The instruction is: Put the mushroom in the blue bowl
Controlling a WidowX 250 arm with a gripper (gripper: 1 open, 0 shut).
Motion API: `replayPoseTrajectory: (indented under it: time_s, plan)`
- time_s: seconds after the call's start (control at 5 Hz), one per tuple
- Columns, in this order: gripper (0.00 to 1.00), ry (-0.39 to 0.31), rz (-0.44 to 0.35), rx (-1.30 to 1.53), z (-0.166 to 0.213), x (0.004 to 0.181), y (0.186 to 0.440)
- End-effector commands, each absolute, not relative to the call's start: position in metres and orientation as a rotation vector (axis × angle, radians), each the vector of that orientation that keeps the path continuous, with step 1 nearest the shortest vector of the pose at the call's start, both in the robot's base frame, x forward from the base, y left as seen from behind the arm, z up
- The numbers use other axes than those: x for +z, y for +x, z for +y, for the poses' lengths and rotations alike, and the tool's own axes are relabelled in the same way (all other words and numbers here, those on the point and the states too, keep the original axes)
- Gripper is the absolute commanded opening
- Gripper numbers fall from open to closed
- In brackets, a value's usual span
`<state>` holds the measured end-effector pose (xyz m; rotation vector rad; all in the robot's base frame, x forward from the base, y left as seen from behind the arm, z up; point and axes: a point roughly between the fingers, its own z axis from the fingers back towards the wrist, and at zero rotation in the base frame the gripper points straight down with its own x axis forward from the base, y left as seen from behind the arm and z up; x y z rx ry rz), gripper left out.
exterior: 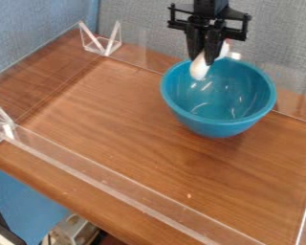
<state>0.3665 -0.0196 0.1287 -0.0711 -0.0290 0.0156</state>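
Note:
My gripper (206, 55) hangs pointing down over the back rim of the blue bowl (220, 105), its black fingers shut on the mushroom (202, 67). The mushroom's cream-white body shows below the fingertips and to the right of the fingers. The glossy teal bowl sits on the right half of the wooden table, its inside showing only reflections.
A clear acrylic wall (66, 153) runs around the wooden tabletop (104, 115). Triangular clear brackets stand at the back left corner (102, 40) and at the left edge (0, 122). A grey textured wall is behind.

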Motion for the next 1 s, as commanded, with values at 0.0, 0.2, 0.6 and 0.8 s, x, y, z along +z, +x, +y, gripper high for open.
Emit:
replayPoseTrajectory:
  time_s: [0.0, 0.2, 0.6, 0.8]
  plan:
    - [0.00, -0.070, -0.072, -0.018, -0.016, 0.141, 0.370]
    - [0.00, -0.068, -0.053, -0.005, -0.028, 0.137, 0.371]
    - [0.00, -0.069, -0.016, 0.012, -0.038, 0.136, 0.364]
    - [0.00, -0.072, 0.001, 0.019, -0.036, 0.139, 0.358]
